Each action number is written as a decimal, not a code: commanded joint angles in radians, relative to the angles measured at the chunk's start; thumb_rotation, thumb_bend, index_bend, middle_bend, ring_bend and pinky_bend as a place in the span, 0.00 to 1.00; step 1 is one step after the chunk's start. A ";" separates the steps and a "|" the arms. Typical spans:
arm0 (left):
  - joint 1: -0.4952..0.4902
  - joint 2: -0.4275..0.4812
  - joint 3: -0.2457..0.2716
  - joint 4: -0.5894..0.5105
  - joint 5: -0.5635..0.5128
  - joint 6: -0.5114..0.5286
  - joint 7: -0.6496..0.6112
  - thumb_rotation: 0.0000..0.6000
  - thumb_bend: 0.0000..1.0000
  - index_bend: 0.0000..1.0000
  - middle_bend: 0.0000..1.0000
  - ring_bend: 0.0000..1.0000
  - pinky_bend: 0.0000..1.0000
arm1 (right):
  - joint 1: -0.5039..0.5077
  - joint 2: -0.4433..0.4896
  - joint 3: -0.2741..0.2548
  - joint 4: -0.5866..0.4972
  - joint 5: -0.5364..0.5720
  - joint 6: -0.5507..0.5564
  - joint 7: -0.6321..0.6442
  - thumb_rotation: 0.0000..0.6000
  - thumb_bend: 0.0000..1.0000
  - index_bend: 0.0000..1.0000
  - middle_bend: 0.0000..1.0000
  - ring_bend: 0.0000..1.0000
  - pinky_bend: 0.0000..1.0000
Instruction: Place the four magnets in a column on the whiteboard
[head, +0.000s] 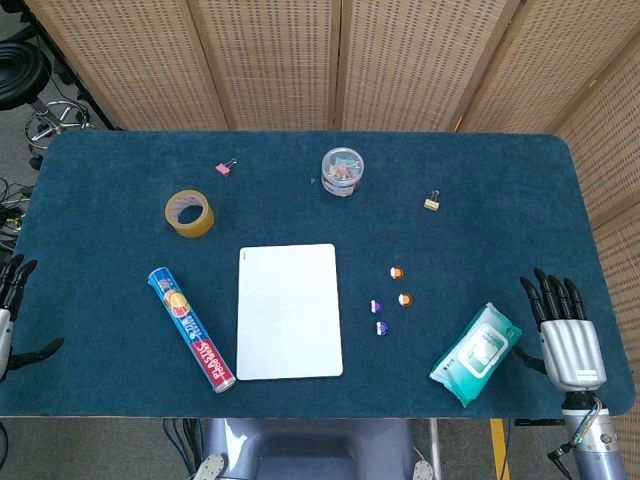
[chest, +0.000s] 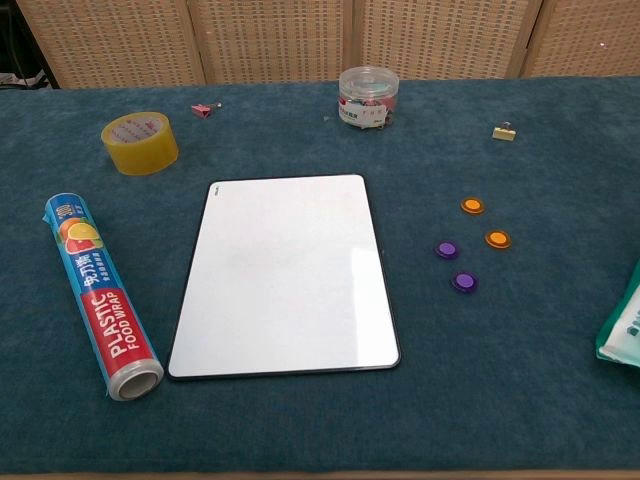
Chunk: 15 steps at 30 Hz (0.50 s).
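Both my left robot hand (head: 10, 300) and right robot hand (head: 562, 325) rest spread and empty at the desk (head: 500, 200) edges, the two orange (chest: 472, 206) and two purple round magnets (chest: 446, 250) lying just right of the bare white rectangular whiteboard (chest: 285, 275).

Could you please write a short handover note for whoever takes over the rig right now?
Left hand: at the table's left edge, fingers apart, holding nothing.
Right hand: at the right edge beside the wipes pack, fingers apart, holding nothing.
Whiteboard: flat at the table's middle, bare.
Magnets: two orange magnets and two purple magnets lie loose on the cloth just right of the board.
Done: nothing; no magnet is on the board.
Left: move all four onto the whiteboard in one column. The right hand looks nearer to them.
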 joint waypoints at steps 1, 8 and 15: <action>0.000 -0.002 0.004 -0.002 0.002 -0.002 0.005 1.00 0.00 0.00 0.00 0.00 0.00 | -0.002 0.000 0.006 0.007 -0.002 -0.012 0.006 1.00 0.00 0.00 0.00 0.00 0.00; -0.002 -0.002 0.004 -0.004 -0.007 -0.005 0.002 1.00 0.00 0.00 0.00 0.00 0.00 | 0.013 -0.008 0.021 0.013 -0.014 -0.052 0.026 1.00 0.00 0.02 0.00 0.00 0.00; -0.002 -0.003 0.004 0.000 -0.009 -0.003 -0.003 1.00 0.00 0.00 0.00 0.00 0.00 | 0.139 -0.007 0.066 -0.040 -0.045 -0.225 0.063 1.00 0.00 0.18 0.00 0.00 0.00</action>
